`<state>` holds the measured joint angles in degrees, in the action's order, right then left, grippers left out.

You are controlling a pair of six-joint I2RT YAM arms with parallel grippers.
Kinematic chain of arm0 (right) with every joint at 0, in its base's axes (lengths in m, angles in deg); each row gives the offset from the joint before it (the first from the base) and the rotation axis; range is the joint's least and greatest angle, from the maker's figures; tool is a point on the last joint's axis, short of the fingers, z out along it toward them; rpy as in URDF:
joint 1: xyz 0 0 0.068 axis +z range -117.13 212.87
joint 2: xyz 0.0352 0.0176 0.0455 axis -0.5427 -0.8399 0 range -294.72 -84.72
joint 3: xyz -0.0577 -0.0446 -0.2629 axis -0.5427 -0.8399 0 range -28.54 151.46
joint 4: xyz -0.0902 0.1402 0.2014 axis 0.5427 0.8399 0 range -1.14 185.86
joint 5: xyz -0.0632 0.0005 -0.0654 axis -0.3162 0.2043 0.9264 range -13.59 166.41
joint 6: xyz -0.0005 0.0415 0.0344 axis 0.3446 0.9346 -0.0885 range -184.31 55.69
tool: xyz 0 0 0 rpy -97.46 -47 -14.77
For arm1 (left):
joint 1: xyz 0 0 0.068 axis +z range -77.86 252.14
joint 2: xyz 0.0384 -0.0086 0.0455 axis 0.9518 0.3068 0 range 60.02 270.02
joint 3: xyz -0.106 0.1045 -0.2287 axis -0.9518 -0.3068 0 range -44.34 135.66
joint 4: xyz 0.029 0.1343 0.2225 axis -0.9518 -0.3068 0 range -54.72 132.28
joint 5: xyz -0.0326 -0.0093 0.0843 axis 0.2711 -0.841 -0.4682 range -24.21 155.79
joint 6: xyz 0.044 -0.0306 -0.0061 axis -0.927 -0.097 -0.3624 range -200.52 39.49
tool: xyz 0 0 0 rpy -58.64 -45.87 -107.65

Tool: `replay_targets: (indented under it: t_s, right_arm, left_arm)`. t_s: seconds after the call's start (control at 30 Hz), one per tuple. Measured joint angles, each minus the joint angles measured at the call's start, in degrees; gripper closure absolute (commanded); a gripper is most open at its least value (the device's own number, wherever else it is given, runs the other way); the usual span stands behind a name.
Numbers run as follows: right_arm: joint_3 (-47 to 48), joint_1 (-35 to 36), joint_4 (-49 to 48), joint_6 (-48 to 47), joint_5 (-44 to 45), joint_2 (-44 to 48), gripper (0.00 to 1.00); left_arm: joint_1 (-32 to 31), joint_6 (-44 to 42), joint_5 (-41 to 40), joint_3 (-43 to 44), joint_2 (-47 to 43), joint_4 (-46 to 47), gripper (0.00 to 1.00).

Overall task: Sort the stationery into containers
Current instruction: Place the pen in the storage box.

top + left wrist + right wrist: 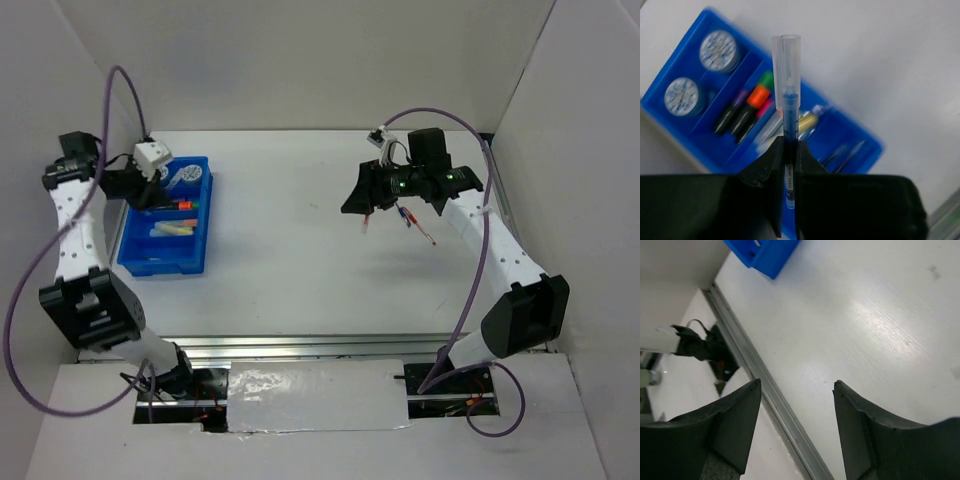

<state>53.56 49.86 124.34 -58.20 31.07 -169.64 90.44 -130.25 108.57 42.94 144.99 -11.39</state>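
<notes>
My left pincer (789,150) is pressed together on a pen (786,75) with a clear cap and blue ink. It holds the pen low on the barrel, cap pointing away, above the tray (840,132) at the far left of the surface (300,250).

The tray looks mostly filled. Two tape rolls (717,50) share the end row, each in its own compartment. Next to them, a long slot holds the purple, orange, green and pink markers (758,96) lying side by side. The slot beyond that has a yellow one and some pale ones, too blurred to count. A few thin pens (845,152) lie in the last slot, and I judge that is where the held pen belongs.

My right pincer (797,385) is spread wide with nothing between its jaws, raised over bare surface well apart from the tray. In the top view, thin red and blue slivers (405,217) show just below it. They are pens, not the arm's own wiring.

I see no other loose stationery on the surface. So the sort looks nearly done: this pen has yet to go in, and so have the loose ones.
</notes>
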Motion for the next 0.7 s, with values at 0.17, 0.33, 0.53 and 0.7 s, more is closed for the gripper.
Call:
replay_targets:
  t_s: [0.17,0.33,0.53,0.7]
  right_arm:
    - [-1.42,-1.99,3.72,-5.35,4.04,1.33,0.35]
    - [-2.34,-3.39,5.70,-7.61,5.99,0.28,0.36]
    - [-2.45,-3.39,6.67,-8.79,6.67,-1.42,0.37]
    - [-2.69,-3.41,7.30,-9.14,7.08,-1.86,0.37]
  left_arm:
    - [10.97,-27.26,-5.90,8.11,14.10,-9.81,0.99]
    - [9.84,-46.62,-11.87,5.20,15.19,-15.78,0.96]
    - [7.10,-55.28,-15.47,3.30,15.91,-17.35,0.87]
    - [5.62,-56.65,-16.44,1.42,17.49,-17.07,0.77]
